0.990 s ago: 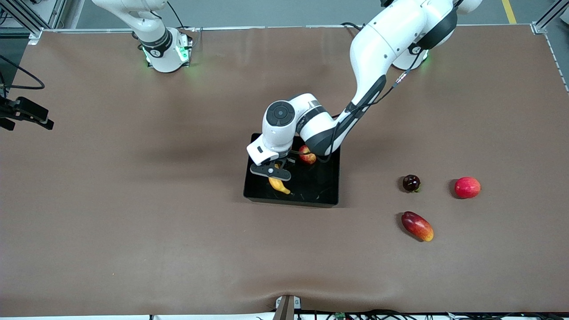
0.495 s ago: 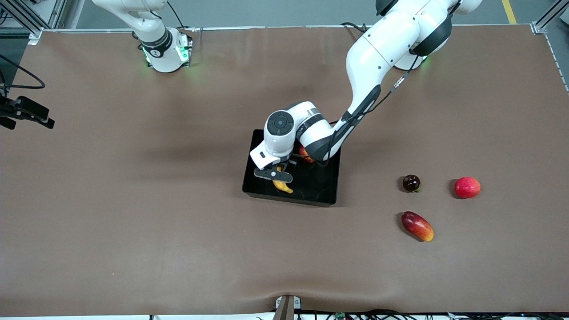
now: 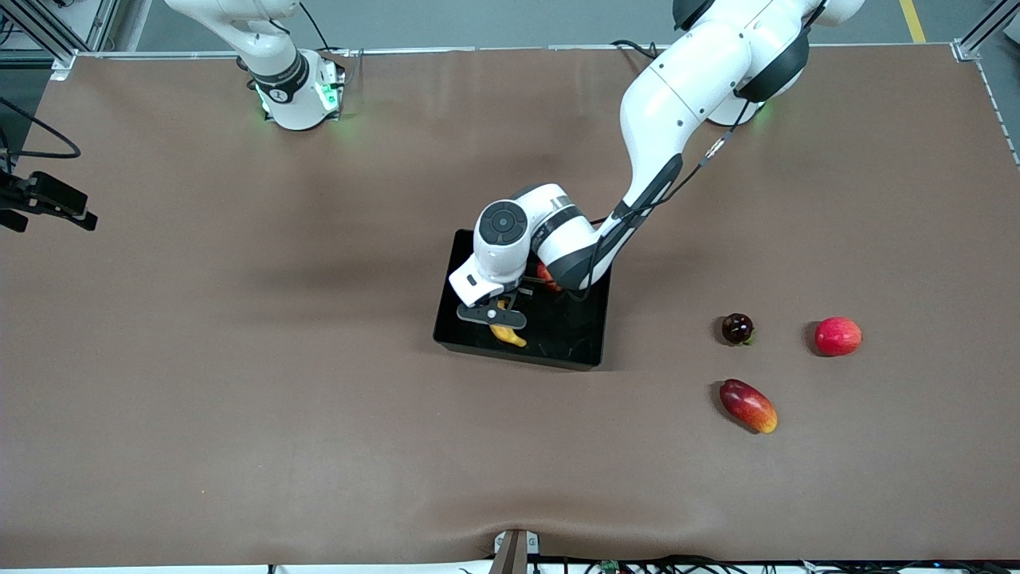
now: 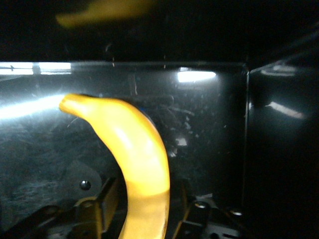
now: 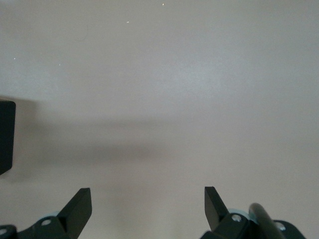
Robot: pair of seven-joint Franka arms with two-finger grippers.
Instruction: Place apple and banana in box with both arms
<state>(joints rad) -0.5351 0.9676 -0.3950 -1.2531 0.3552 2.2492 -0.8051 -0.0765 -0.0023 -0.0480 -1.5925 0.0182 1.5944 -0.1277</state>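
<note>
The black box (image 3: 518,360) sits mid-table. The yellow banana (image 3: 508,336) (image 4: 137,149) lies on its floor, near the wall nearest the front camera. My left gripper (image 3: 496,317) (image 4: 148,185) is low inside the box, open, with a finger on each side of the banana and a thin dark gap beside it. Only a red sliver of the apple (image 3: 545,275) shows in the box, under the left wrist. In the right wrist view, my right gripper (image 5: 148,199) hangs open over bare table with a corner of the box (image 5: 6,134) at the view's edge.
Toward the left arm's end of the table lie a dark round fruit (image 3: 737,328), a pinkish-red round fruit (image 3: 837,336) and a red-and-orange mango-like fruit (image 3: 747,405). My black right gripper (image 3: 48,203) juts in at the right arm's end.
The left gripper has sunk lower into the box with the banana and its fingers have parted from it. The box shifted slightly. The right arm has not moved.
</note>
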